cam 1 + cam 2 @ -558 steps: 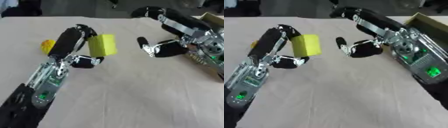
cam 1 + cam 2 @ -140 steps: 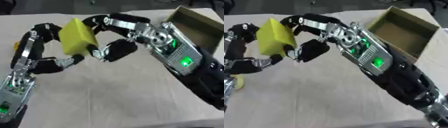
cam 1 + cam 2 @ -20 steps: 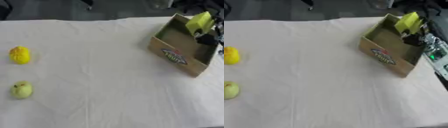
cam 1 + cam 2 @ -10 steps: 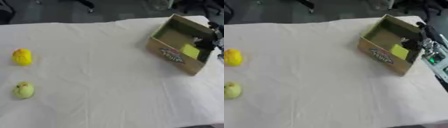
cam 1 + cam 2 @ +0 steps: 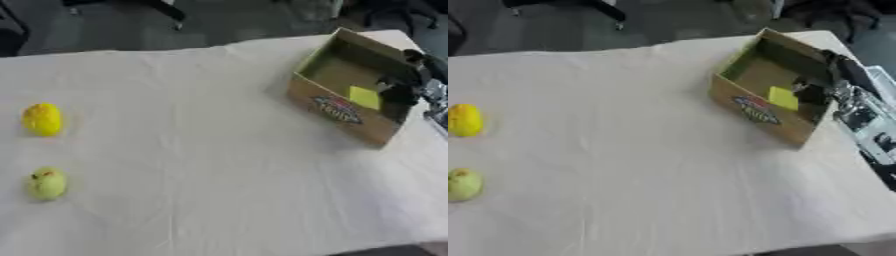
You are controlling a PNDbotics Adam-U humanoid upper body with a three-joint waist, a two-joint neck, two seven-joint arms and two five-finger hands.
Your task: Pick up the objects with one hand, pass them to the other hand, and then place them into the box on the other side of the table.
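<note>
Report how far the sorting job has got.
Done: the yellow block lies inside the cardboard box at the table's right side. In hand: nothing clearly; the right hand is over the box beside the block, its grip unclear. Left: the yellow fruit and the green fruit sit on the white cloth at the left.

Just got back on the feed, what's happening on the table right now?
The right robot hand is down in the cardboard box at the table's right side, right by the yellow block that lies inside it. Whether its fingers are on the block is unclear. Two fruits wait on the left: a yellow one and a green one nearer the robot. The left robot hand is out of view.
</note>
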